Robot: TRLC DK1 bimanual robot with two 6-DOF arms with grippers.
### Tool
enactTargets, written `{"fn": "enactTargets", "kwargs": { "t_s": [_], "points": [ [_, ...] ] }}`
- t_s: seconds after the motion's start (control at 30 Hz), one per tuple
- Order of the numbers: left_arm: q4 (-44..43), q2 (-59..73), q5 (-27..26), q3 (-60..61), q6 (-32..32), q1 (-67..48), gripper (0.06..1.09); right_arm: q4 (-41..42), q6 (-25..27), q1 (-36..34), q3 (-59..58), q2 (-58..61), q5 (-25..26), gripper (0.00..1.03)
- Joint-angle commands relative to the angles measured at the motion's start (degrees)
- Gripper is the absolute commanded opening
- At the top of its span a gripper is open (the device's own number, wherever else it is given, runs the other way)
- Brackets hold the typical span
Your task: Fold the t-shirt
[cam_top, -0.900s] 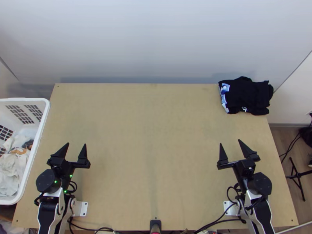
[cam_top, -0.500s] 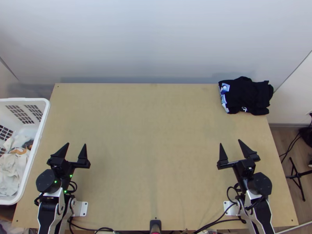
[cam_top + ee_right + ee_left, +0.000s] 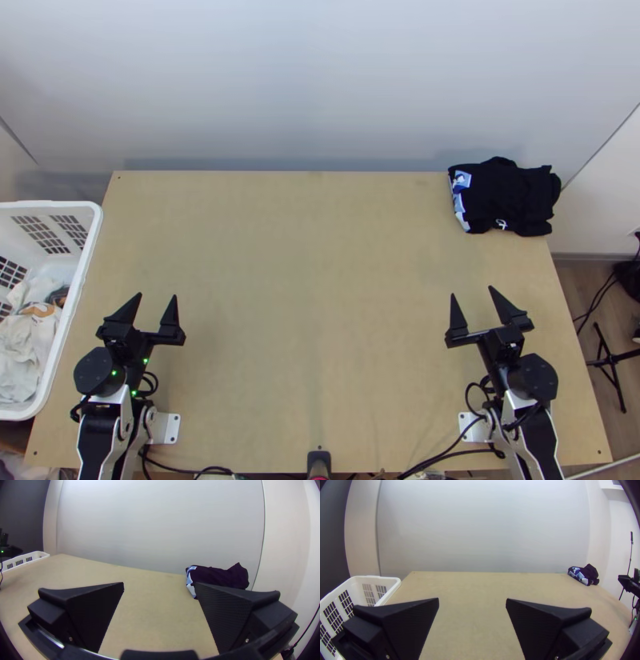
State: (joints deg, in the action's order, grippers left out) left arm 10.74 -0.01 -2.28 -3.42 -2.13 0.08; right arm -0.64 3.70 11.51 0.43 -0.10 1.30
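Observation:
A black cloth bundle (image 3: 512, 196) with blue and white patches lies folded or bunched at the table's back right corner; whether it is a t-shirt I cannot tell. My left gripper (image 3: 158, 296) stands open over the table's left side, far from the bundle. Over the right side, nearer the bundle, my right gripper (image 3: 472, 291) is open too. The left wrist view has my left gripper (image 3: 472, 599) with its fingers wide apart and nothing between them. In the right wrist view, one finger of my right gripper (image 3: 159, 583) overlaps the dark cloth (image 3: 220, 576) behind it.
A white basket (image 3: 90, 248) with light-coloured cloths (image 3: 30, 344) inside stands at the table's left edge. Bare wood of the table (image 3: 312, 280) stretches between the arms. Black cables (image 3: 448, 454) run along the near edge, and a pale wall rises behind the table.

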Motion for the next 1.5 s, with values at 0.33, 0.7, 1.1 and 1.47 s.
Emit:
{"fn": "enactTargets", "kwargs": {
  "t_s": [0.33,0.7,1.1,1.47],
  "points": [
    [0.1,0.0,0.0,0.0,-2.4,-0.5,1.04,-0.1,2.2,-0.3,0.0,-0.1,0.0,0.99],
    [-0.1,-0.2,0.1,0.0,0.4,0.6,1.04,0.0,2.1,-1.4,0.0,0.0,0.0,0.99],
    [-2.0,-0.1,1.8,0.3,6.1,-2.4,1.04,-0.1,2.4,-1.0,0.0,1.4,0.0,0.99],
    [-0.9,0.0,1.8,-4.4,5.6,-2.2,1.03,2.7,0.0,-2.5,3.0,1.1,0.5,0.99]
  ]
}}
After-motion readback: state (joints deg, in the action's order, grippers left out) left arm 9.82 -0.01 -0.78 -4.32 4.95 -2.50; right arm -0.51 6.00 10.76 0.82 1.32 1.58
